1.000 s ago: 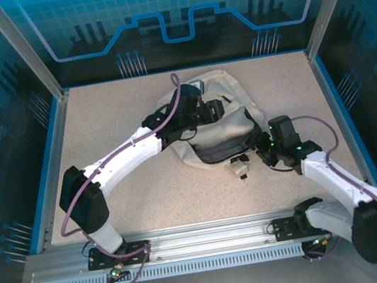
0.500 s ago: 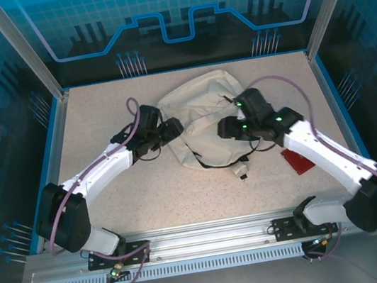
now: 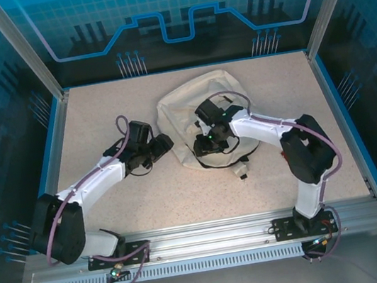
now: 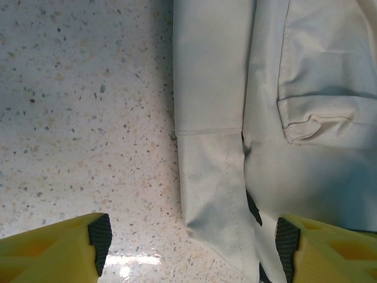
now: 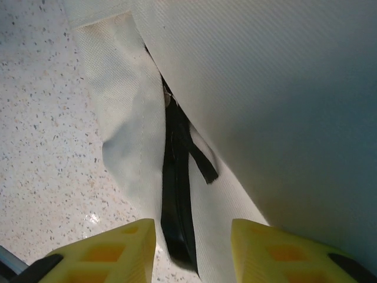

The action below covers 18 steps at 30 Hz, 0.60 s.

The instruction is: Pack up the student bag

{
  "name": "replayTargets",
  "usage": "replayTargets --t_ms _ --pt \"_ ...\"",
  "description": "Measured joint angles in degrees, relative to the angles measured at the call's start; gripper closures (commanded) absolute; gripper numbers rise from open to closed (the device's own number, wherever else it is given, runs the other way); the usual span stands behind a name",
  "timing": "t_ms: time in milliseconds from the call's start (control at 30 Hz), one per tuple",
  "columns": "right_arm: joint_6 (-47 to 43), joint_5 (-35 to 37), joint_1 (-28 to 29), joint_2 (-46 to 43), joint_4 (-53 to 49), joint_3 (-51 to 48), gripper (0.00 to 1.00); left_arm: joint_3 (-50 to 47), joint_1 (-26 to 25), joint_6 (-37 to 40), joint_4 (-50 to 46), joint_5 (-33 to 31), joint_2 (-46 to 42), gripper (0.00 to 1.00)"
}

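I've swung the right gripper (image 3: pixel 204 146) onto the student bag (image 3: pixel 189 98), jaws apart astride its zipper (image 5: pixel 177 177), likely to work it (left gripper (image 3: pixel 165 143) backed off, also apart).

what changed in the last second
The left gripper pulled back off the student bag to its left edge, jaws open. The right gripper swung from the bag's right side onto its near middle, straddling a dark strap. The bag kept its place on the table.
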Motion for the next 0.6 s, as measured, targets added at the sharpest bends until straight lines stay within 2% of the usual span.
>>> replayTargets --t_ms 67,233,433,600 --pt "-0.5 0.0 0.0 2.2 0.1 1.6 0.62 -0.1 0.0 -0.7 0.4 1.1 0.0 0.36" --pt "-1.7 0.0 0.0 5.5 0.5 3.5 0.7 -0.3 0.0 -2.1 5.5 6.6 3.1 0.58" --pt "-2.8 -0.1 0.0 7.3 0.6 3.5 0.71 -0.1 -1.5 -3.9 11.4 12.6 11.5 0.76" --pt "-3.5 -0.6 0.0 7.8 0.6 3.5 0.72 1.4 -4.2 -4.5 11.8 14.3 17.7 0.9"
